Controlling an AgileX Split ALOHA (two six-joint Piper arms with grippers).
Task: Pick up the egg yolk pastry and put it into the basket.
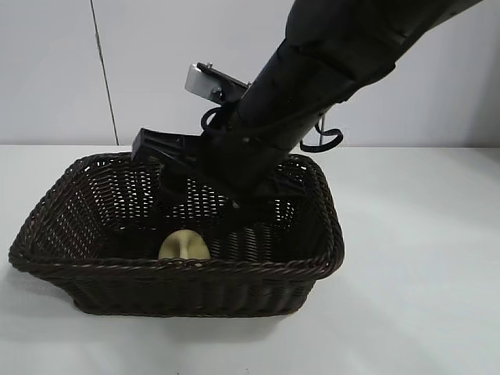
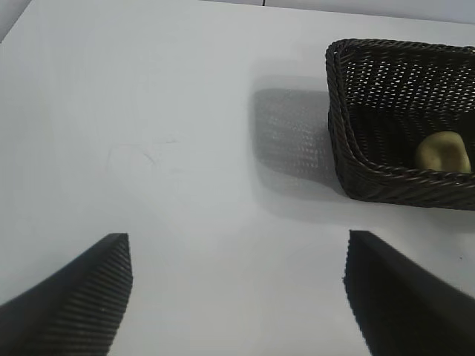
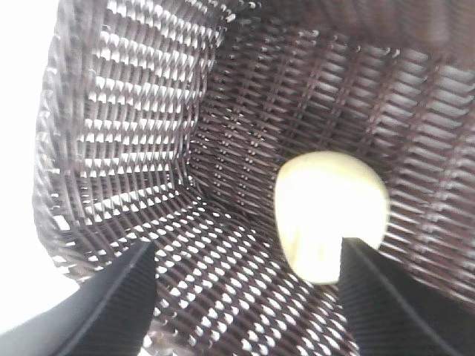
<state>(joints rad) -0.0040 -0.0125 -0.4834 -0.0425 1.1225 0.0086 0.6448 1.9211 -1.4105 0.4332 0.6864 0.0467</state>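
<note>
A dark brown woven basket (image 1: 78, 269) sits on a white worktop (image 1: 422, 258), and the right arm reaches down into it from the upper right. The right gripper (image 3: 245, 297) hangs inside the basket with its two dark fingers (image 3: 104, 304) spread wide apart, holding nothing; one finger edge overlaps the pale yellow egg yolk pastry (image 3: 326, 211) in the right wrist view, though actual contact cannot be told. The egg yolk pastry (image 1: 184, 246) lies on the basket floor close to the front wall, released. It is a rounded lump, slightly longer than wide in the right wrist view, and a shallow crease on it shows in the exterior view. The exterior view hides the right gripper's fingertips behind the arm, while the right wrist view shows them plainly over the weave. The left gripper (image 2: 237, 297) hovers over bare worktop, well apart from the basket (image 2: 349, 163), fingers wide open and empty; its view shows the pastry (image 2: 443, 152) over the basket's rim.
</note>
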